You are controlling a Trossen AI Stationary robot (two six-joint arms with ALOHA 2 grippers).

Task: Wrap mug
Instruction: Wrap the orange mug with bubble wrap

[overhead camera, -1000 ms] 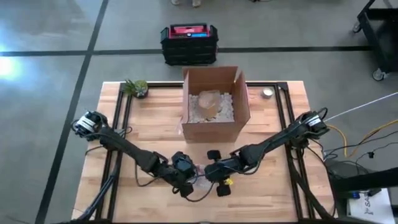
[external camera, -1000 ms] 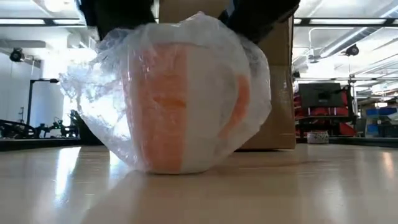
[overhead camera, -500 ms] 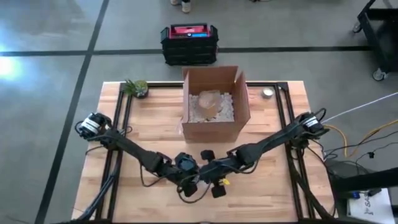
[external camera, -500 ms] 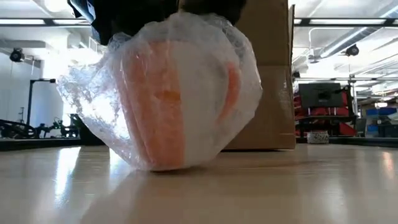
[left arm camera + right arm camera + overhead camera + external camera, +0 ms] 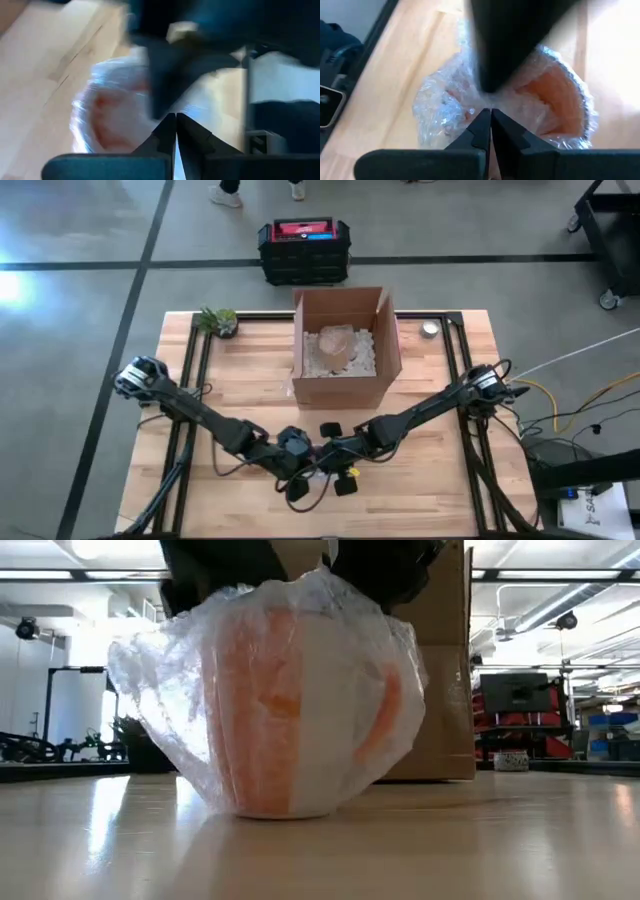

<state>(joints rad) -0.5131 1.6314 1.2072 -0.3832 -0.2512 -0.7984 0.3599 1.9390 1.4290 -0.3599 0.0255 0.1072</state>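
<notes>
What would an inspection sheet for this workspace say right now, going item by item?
Surface: wooden table, bare boards around the work.
Job's things: orange-and-white mug upright near the table's front edge, covered in clear plastic wrap.
Clutter: open cardboard box holding pale filler, small potted plant, small round tin.
Grippers: left gripper and right gripper meet over the mug, both shut on the wrap.
Cables: yellow and white leads off the table's right side.
Surroundings: black-and-red crate on the floor; a person's feet beyond it.
</notes>
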